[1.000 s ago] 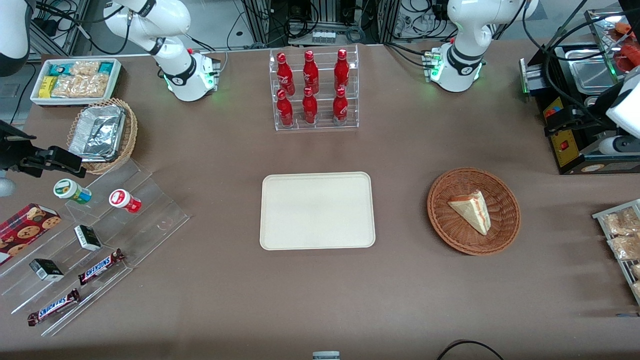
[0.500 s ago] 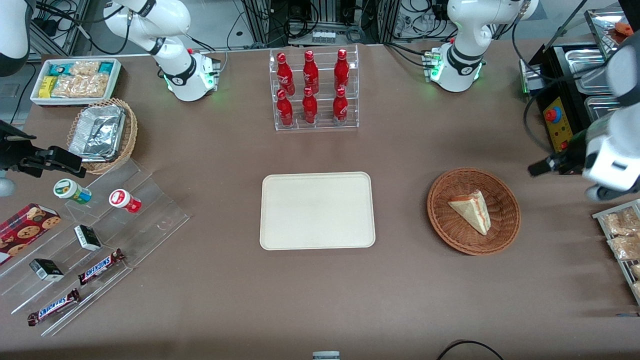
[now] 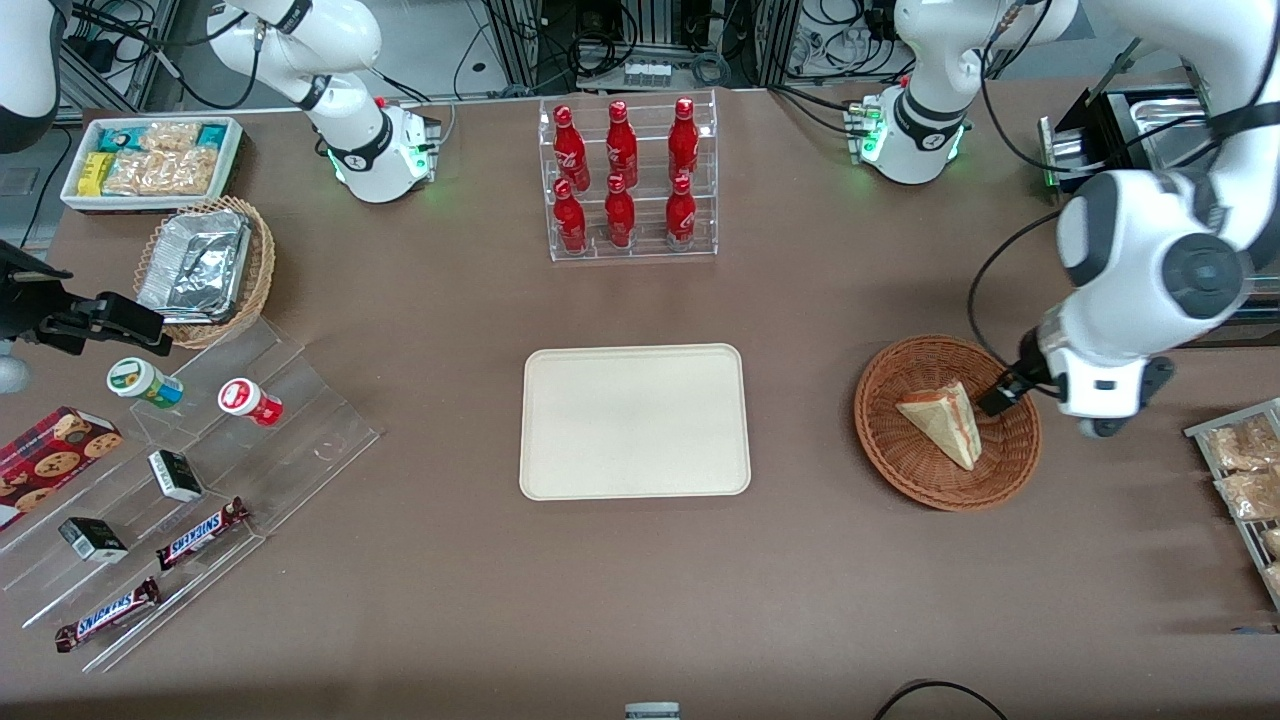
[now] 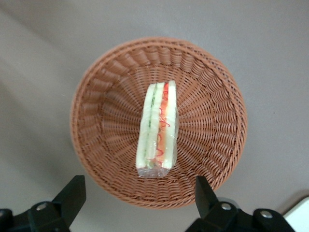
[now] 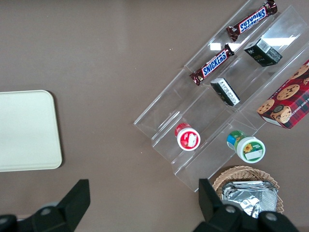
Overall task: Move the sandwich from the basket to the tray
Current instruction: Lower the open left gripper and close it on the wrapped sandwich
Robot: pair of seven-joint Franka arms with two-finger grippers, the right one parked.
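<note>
**Open gripper hangs over the sandwich in the wicker basket**

A small triangular wedge of pale white bread, the sandwich (image 3: 941, 421) (image 4: 158, 130), lies in the middle of the round, shallow, reddish-brown woven wicker basket (image 3: 1010, 465) (image 4: 105, 116). It is wrapped in clear film, which gathers into a wrinkled seal at one end. Along its cut edge run stripes of filling: light green beside one slice, red and orange beside the other, with white bread between them. In the front view one broad bread face is turned upward and the striped edge faces the working arm's end of the table.

The left arm's gripper (image 3: 1003, 391) (image 4: 137, 193) hovers above the basket's rim, just beside the sandwich and not touching it. Its two black fingers (image 4: 71, 195) stand wide apart, with nothing between them.

The flat cream rectangular tray (image 3: 634, 421) with rounded corners and a low rim lies on the brown table (image 3: 640, 590), well apart from the basket, toward the parked arm's end.
</note>
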